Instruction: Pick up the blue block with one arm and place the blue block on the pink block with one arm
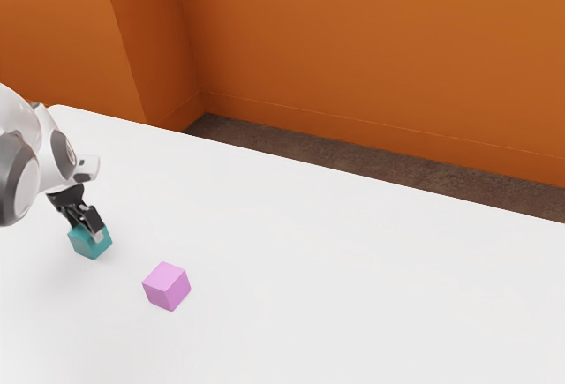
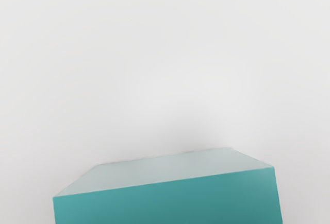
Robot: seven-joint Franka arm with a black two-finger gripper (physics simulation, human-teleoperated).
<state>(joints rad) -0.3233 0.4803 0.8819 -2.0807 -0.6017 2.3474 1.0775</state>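
1. The arm (image 1: 35, 168) comes in from the exterior view's left, and the gripper (image 1: 88, 229) is right down on the blue block (image 1: 88, 246), far over on that side of the white table (image 1: 353, 260).
2. The block looks more teal than blue to my eye. It sits directly under the hand, and in the wrist view its top face and one side (image 2: 170, 198) loom just beneath the camera, with bare table beyond.
3. Is it gripped? From where I stand, I cannot tell. The black hand overlaps the block's top and hides the contact, so it could be clamped on or merely standing over it.
4. The block looks low, probably on the surface or barely off it, though this angle won't settle that.
5. Here's the relation that counts. The pink block (image 1: 166, 285) lies toward the exterior view's right of the blue one and a little nearer the camera. The two are near but apart, with a strip of table between them.
6. Both are cubes, so there is no long axis to worry about. The pink one shows a corner edge toward the camera, with its flat top up.
7. My read is that the carry is short: lift, travel toward that right-and-nearer spot, and lower squarely. The pink top is no bigger than the blue base, so an off-centre drop could tip it off.
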